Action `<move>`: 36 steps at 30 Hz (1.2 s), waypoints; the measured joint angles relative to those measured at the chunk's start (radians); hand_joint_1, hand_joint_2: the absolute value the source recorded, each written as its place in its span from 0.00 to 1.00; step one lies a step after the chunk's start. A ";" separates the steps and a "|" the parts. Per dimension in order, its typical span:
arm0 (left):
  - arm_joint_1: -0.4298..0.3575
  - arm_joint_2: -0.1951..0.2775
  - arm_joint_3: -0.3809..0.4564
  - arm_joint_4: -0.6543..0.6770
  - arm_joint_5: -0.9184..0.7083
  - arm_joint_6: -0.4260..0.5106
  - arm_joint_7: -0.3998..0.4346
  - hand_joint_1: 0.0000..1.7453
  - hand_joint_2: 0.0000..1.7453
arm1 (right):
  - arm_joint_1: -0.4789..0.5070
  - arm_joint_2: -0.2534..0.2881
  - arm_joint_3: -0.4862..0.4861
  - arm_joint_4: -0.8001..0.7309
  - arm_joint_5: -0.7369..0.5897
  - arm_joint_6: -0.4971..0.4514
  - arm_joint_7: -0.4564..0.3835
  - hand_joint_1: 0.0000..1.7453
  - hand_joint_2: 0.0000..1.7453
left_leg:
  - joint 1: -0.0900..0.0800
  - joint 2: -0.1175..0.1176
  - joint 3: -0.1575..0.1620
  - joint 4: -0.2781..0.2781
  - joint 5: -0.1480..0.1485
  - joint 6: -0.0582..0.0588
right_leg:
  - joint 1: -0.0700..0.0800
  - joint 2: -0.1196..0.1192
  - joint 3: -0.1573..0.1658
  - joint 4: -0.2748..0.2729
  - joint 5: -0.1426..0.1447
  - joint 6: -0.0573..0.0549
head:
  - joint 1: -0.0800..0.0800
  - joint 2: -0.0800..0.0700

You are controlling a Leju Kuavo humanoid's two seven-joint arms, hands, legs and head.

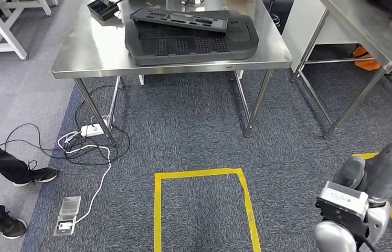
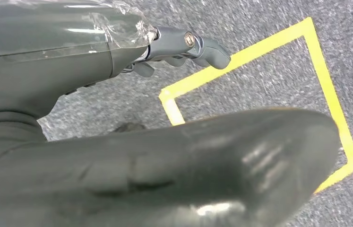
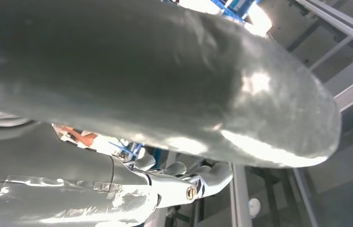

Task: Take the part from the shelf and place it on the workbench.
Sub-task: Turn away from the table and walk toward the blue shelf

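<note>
Closest to the lens, the left hand (image 2: 165,161) hangs over grey carpet (image 2: 269,80), its thick thumb lying well apart from its darker fingers (image 2: 207,49), which bend a little and hold nothing. The right hand (image 3: 165,94) looks the same in its own wrist view: thumb spread wide from the loosely bent fingers (image 3: 212,175), nothing between them, with steel frame bars blurred behind. In the head view the silver right arm (image 1: 388,168) comes in at the lower right corner. Ahead stands the steel workbench (image 1: 94,52), and a second steel table (image 1: 361,31) stands just to its right. On the workbench lies a large dark moulded piece (image 1: 193,44), and the part (image 1: 183,20), a flat dark slotted panel, lies across the top of it, tilted slightly; neither hand is near it. A yellow tape rectangle (image 1: 204,173) marks the carpet between the robot and the workbench. At the left edge a person's dark trouser legs and black shoes (image 1: 39,176) stand on the paler floor. Black and white cables (image 1: 86,149) trail from under the workbench past a white power strip (image 1: 93,129) to a small floor socket (image 1: 67,215). A small black tray (image 1: 103,8) sits at the workbench's far left, and something orange (image 1: 364,58) lies under the second table
</note>
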 joint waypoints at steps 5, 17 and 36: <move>0.001 0.000 0.000 0.000 0.000 0.000 0.000 0.00 0.00 | 0.009 0.002 -0.006 -0.001 0.004 0.000 0.000 0.00 1.00 | -0.002 0.008 -0.065 0.004 0.048 0.021 | -0.002 0.003 -0.050 0.240 -0.174 0.013 | 0.016 0.000; 0.001 -0.001 0.000 0.000 0.000 0.001 -0.005 0.00 0.00 | 0.010 0.006 -0.012 -0.009 0.073 0.000 0.035 0.00 1.00 | 0.000 -0.003 -0.180 0.136 0.021 -0.039 | 0.000 -0.012 0.146 -0.050 -0.080 -0.044 | 0.018 0.000; 0.007 -0.003 0.000 0.002 0.003 -0.002 -0.006 0.00 0.00 | 0.011 0.007 -0.010 -0.009 0.081 0.000 0.046 0.00 1.00 | 0.002 -0.028 -0.075 0.016 0.053 0.016 | -0.003 -0.001 -0.015 0.239 -0.192 0.003 | 0.020 0.000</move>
